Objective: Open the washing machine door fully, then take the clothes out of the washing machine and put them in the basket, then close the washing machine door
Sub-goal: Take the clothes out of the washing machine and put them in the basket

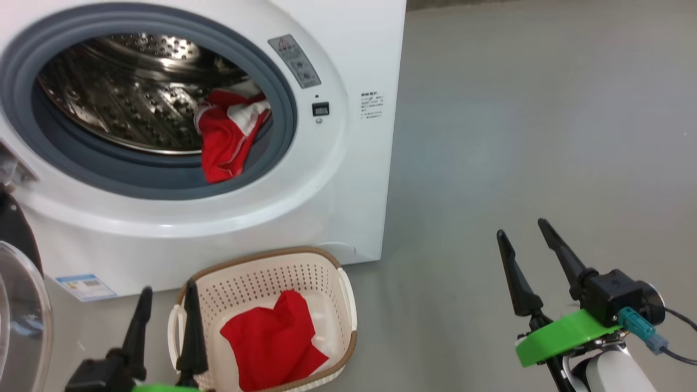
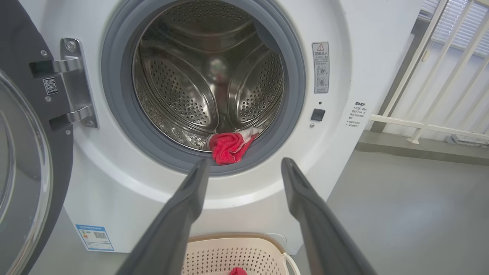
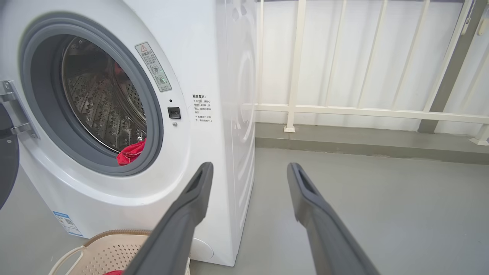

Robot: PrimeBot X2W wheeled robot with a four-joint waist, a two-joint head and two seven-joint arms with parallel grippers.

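Work is half done, you see: door [image 2: 23,172] open, one red cloth [image 1: 272,340] in the basket [image 1: 256,283], another cloth [image 1: 226,139] at the drum [image 1: 125,87]'s front edge, left claw [image 1: 168,287] and right claw [image 1: 521,227] wide, empty.

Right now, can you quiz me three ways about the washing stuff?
1. Where is the cream-white perforated plastic basket? A) on the floor before the big white washing machine B) inside the drum C) on top of it
2. What colour is the cloth hanging over the grey rubber ring? A) blue B) red and white C) green
3. The round black-rimmed glass door is A) shut B) swung open C) missing
Answers: A, it stands at the machine's foot; B, red folds with white; B, it hangs aside on hinges.
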